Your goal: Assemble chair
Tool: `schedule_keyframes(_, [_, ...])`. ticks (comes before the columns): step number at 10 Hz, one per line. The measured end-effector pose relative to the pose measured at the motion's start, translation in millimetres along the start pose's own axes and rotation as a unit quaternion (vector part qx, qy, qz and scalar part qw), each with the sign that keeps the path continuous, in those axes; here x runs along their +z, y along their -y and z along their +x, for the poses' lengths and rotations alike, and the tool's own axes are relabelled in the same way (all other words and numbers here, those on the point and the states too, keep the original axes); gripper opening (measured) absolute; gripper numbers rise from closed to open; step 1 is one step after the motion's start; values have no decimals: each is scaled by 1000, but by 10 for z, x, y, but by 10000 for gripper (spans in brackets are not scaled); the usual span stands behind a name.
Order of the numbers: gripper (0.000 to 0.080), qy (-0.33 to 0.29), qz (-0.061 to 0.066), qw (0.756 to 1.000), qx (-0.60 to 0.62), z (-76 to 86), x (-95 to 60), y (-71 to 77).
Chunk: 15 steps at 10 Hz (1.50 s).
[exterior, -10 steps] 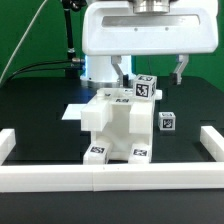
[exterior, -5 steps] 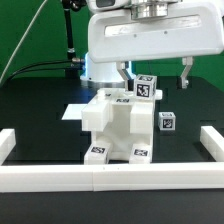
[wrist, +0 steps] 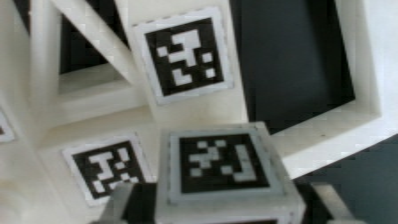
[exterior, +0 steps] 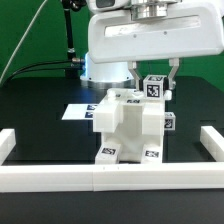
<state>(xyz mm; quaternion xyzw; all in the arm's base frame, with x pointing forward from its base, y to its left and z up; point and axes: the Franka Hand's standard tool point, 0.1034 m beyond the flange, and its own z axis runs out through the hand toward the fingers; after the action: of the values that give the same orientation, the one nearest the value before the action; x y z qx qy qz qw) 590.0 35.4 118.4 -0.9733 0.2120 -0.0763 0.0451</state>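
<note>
The chair (exterior: 125, 125) is a white blocky assembly standing mid-table, with black-and-white tags on its front feet and top. On top of it sits a separate tagged cube (exterior: 153, 88) at the back, towards the exterior view's right. My gripper (exterior: 153, 84) comes down from above with one finger (exterior: 136, 72) on each side of that cube. In the wrist view the cube's tagged top (wrist: 219, 160) fills the space between both fingers (wrist: 146, 205), which press against its sides. My gripper (wrist: 222, 207) is shut on it. More tagged white chair panels (wrist: 187, 60) lie beyond.
A low white border wall (exterior: 100, 178) runs along the front, with short side pieces at the left (exterior: 8, 140) and right (exterior: 212, 140). The marker board (exterior: 75, 112) lies flat behind the chair. A small tagged cube (exterior: 170, 122) sits behind the chair's right side, partly hidden by it.
The fingers, spread wide before, have closed in onto the top cube. The whole chair assembly has shifted slightly towards the exterior view's right, now partly hiding the small cube behind it.
</note>
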Motion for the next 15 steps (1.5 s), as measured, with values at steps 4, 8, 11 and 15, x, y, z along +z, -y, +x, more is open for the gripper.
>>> schedule_keyframes(4, [282,3,1,993,117,-2,16,0])
schedule_keyframes(8, [282,17,2,958,288,-24,23,13])
schedule_keyframes(11, [427,17,3,961,276,-24,25,14])
schedule_keyframes(15, [621,21,-3,1000,20,-40,-18,106])
